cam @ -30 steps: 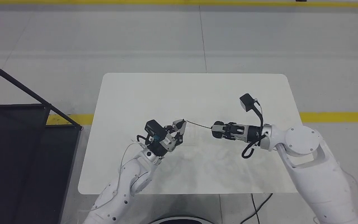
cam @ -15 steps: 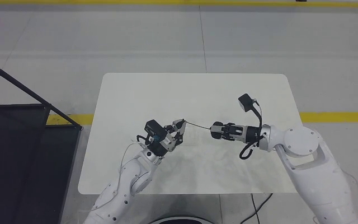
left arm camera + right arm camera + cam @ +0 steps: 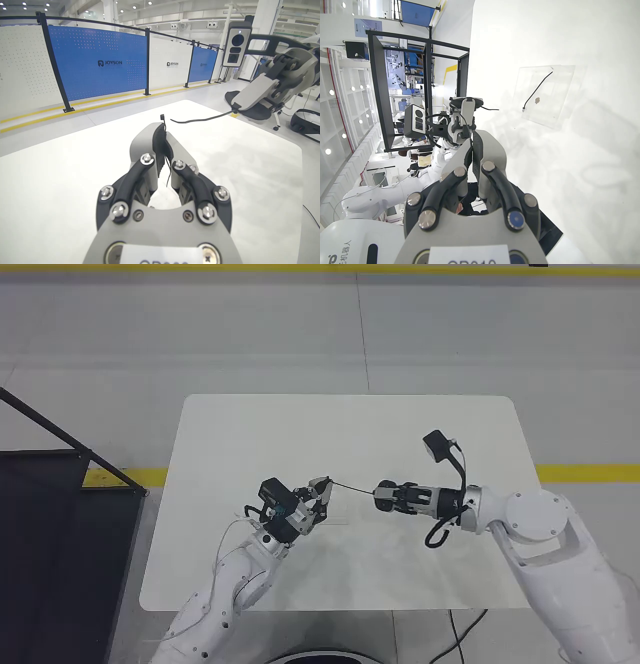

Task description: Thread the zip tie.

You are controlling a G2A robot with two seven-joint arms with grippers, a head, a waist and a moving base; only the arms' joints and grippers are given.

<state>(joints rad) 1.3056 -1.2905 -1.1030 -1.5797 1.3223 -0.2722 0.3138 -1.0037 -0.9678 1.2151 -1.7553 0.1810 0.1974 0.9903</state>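
Observation:
My left gripper (image 3: 162, 130) is shut on a black zip tie, gripped near its head end. The small square head (image 3: 162, 116) sticks up past the fingertips and a thin tail hangs down between the fingers. My right gripper (image 3: 235, 106) is shut on a black strap (image 3: 200, 120), whose free tip points at that head and stops a short gap to its side. From above, the left gripper (image 3: 320, 490) and right gripper (image 3: 378, 495) face each other over the table's middle, with the strap (image 3: 352, 486) spanning between them.
The white table (image 3: 450, 444) has open surface all round. A clear sheet (image 3: 560, 100) lies flat under the left arm with another black zip tie (image 3: 537, 90) on it. A black frame (image 3: 50, 524) stands off the table's left edge.
The right gripper has edged slightly left, bringing the strap's tip closer to the left gripper. The left arm has stayed put.

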